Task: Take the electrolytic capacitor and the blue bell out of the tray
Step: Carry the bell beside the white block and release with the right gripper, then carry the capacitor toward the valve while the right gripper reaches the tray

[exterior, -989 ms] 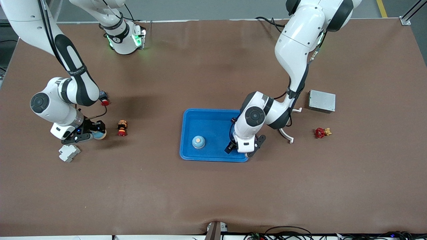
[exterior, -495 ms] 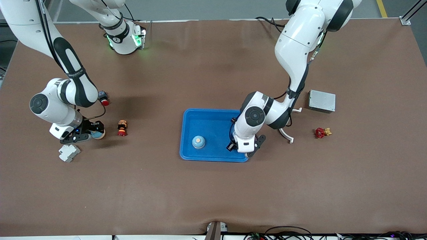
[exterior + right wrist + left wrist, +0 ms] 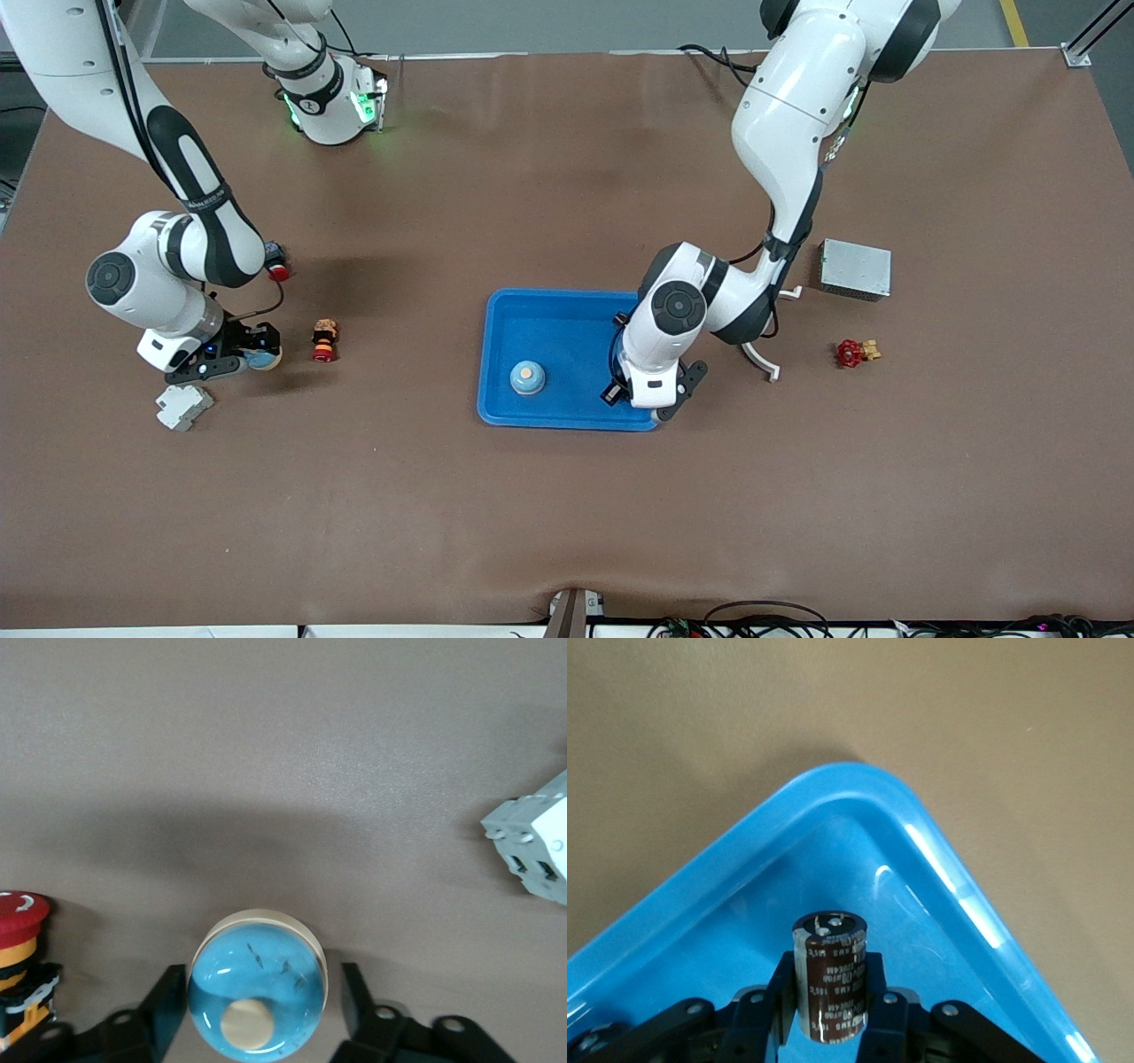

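Left wrist view: left gripper (image 3: 830, 1014) pinches capacitor (image 3: 829, 976) in tray (image 3: 967, 904) corner; may slip. Right gripper (image 3: 257, 1005) spread around bell (image 3: 256, 992).

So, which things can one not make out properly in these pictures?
Front view: the left arm hides the electrolytic capacitor with its wrist; the right end effector covers most of the blue bell on the table.
Left wrist view: the capacitor's print is too small to read; the fingers of the left end effector hide only its sides.
Right wrist view: the picture's edges cut off the red push button and the grey block.
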Available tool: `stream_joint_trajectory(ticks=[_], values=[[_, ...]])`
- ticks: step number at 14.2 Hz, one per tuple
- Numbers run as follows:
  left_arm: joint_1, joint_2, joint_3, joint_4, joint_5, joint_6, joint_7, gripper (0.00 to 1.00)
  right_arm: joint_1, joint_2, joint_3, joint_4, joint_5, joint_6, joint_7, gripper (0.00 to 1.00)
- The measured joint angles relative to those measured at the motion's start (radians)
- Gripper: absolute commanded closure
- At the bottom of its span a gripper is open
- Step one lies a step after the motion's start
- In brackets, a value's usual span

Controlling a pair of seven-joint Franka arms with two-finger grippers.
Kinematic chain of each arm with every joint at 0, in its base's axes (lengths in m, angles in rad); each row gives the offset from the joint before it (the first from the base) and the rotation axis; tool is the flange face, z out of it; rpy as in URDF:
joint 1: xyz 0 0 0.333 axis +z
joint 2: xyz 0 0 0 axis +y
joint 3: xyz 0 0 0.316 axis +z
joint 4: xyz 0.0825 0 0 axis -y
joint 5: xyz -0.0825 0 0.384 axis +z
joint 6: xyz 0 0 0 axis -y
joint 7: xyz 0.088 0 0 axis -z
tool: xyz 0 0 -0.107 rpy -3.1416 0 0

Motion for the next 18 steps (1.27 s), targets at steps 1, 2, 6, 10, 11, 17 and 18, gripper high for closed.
stream_joint_trajectory(ticks=[1,2,6,10,11,17,18], values=[[0.002,-0.015,0.001,0.002,0.0,-0.023,0.0,1.0,0.0,0.0,0.001,0.002,0.0,0.0,-0.004,0.0],[0.005,-0.036,0.002,0.004,0.0,-0.055,0.0,1.0,0.001,-0.004,0.003,0.007,-0.001,-0.001,-0.011,0.0],[0.043,-0.149,0.005,0.004,0.02,-0.207,0.025,1.0,0.025,-0.088,0.017,0.129,-0.001,-0.297,-0.006,0.0],[0.097,-0.268,0.006,-0.046,0.023,-0.348,0.213,1.0,0.16,-0.157,0.027,0.326,0.0,-0.575,0.278,0.0],[0.114,-0.299,0.007,-0.072,0.023,-0.368,0.262,1.0,0.215,-0.158,0.03,0.338,0.001,-0.58,0.391,0.0],[0.231,-0.472,0.008,-0.291,0.024,-0.381,0.608,1.0,0.5,-0.126,0.037,0.343,0.002,-0.497,0.927,0.0],[0.26,-0.496,0.009,-0.328,0.024,-0.381,0.685,1.0,0.53,-0.116,0.036,0.349,0.001,-0.484,0.986,0.0]])
